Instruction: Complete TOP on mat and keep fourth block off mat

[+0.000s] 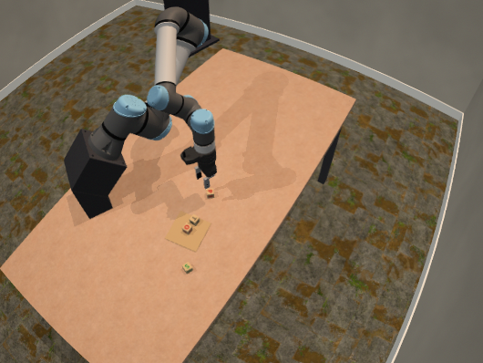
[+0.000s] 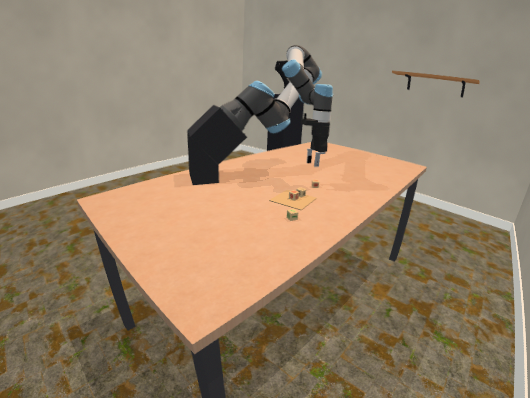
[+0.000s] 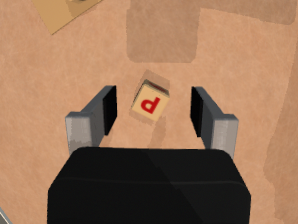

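A wooden block with a red P [image 1: 210,193] [image 2: 315,184] [image 3: 150,100] lies on the bare table, off the mat. My gripper [image 1: 203,178] [image 2: 313,158] [image 3: 153,101] is open and hangs above this block, with the block showing between the fingers in the wrist view. The tan mat [image 1: 179,239] [image 2: 280,202] [image 3: 47,10] holds a T block [image 1: 194,220] [image 2: 301,191] and an O block [image 1: 187,227] [image 2: 293,194] side by side. A block with a green letter [image 1: 187,267] [image 2: 292,215] lies on the table beyond the mat.
The arm's black base box [image 1: 93,175] [image 2: 212,145] stands on the table's edge side. The table edge [image 1: 292,201] runs to the right of the blocks. A wall shelf [image 2: 435,77] hangs far off.
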Action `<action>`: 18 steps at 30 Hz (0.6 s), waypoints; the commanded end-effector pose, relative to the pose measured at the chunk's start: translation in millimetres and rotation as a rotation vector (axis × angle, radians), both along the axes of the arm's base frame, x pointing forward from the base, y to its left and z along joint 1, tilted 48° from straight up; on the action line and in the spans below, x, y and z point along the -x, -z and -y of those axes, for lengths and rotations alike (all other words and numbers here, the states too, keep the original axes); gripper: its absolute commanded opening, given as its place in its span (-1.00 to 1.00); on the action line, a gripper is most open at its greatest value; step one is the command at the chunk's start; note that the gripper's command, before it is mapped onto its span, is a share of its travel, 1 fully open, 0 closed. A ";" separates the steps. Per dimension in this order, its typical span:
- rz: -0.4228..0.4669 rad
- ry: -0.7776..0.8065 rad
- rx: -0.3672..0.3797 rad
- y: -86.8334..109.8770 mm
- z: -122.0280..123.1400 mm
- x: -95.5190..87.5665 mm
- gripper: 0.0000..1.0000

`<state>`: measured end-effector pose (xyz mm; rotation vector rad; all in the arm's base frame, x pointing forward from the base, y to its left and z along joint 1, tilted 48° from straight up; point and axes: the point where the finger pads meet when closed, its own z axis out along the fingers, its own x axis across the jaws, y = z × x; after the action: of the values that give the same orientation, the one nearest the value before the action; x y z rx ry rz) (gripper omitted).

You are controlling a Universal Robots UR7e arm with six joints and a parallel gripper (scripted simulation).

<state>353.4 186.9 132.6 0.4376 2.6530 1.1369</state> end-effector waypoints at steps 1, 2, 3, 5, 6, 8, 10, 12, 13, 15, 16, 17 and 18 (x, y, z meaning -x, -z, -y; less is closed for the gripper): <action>0.094 -0.094 0.044 0.1 -1.7 -2.4 1.00; 0.116 -0.117 0.054 0.1 -2.2 -2.9 1.00; 0.139 -0.140 0.065 0.1 -2.7 -3.4 1.00; 0.184 -0.185 0.086 0.0 -3.8 -4.5 1.00; 0.206 -0.208 0.097 -0.1 -4.4 -5.0 1.00; 0.251 -0.253 0.118 -0.3 -5.6 -6.0 1.00; 0.296 -0.298 0.139 -0.6 -6.9 -7.0 1.00; 0.341 -0.343 0.160 -1.0 -8.3 -7.9 1.00; 0.341 -0.343 0.160 -1.0 -8.3 -7.9 1.00; 0.365 -0.368 0.171 -1.2 -9.1 -8.4 1.00; 0.388 -0.391 0.182 -1.4 -9.9 -8.8 1.00; 0.410 -0.414 0.192 -1.7 -10.6 -9.3 1.00; 0.432 -0.436 0.202 -1.9 -11.4 -9.7 1.00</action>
<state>361.7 196.2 133.6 -0.2827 2.5253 0.9527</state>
